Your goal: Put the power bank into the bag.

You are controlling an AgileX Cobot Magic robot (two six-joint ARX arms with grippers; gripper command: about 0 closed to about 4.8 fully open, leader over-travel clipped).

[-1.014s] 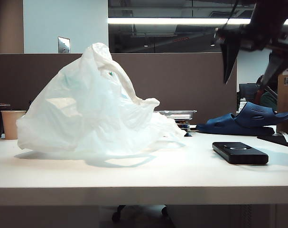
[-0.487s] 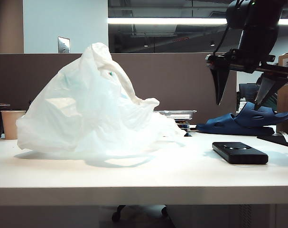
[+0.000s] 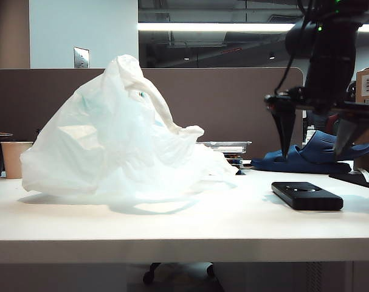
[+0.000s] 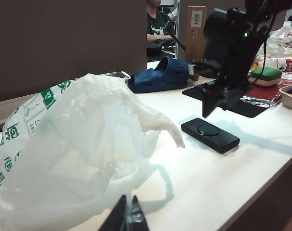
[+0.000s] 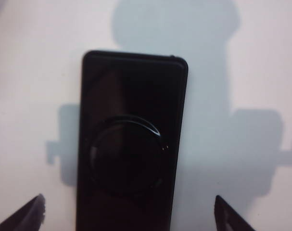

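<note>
A white worktop (image 3: 172, 231) in an office. On its left part sits the bag (image 3: 117, 140), a large, crumpled, translucent white plastic carrier with green lettering, heaped up with one loop handle standing at the top. Well apart from it, toward the right, the power bank (image 3: 306, 195) lies flat on the worktop: a black slab with rounded edges and an oval mark on its upper face. Behind it rest dark blue sandals (image 3: 315, 155).

The right gripper (image 3: 316, 149) hangs directly above the power bank, pointing down, its two fingers (image 3: 286, 131) spread wide. It is not touching the slab. The right wrist view looks straight down on the power bank, which lies between the two fingertips (image 5: 25, 216) with room on either side.

The left gripper (image 4: 127, 217) is held well above the worktop just beside the bag, fingers pressed together and holding nothing.

The task looks barely begun. Nothing is grasped, and the power bank is outside the bag. Left to do: lower onto the slab, close on its sides, lift, carry it across, and get it through an opening in the bag, which from here looks collapsed.
</note>
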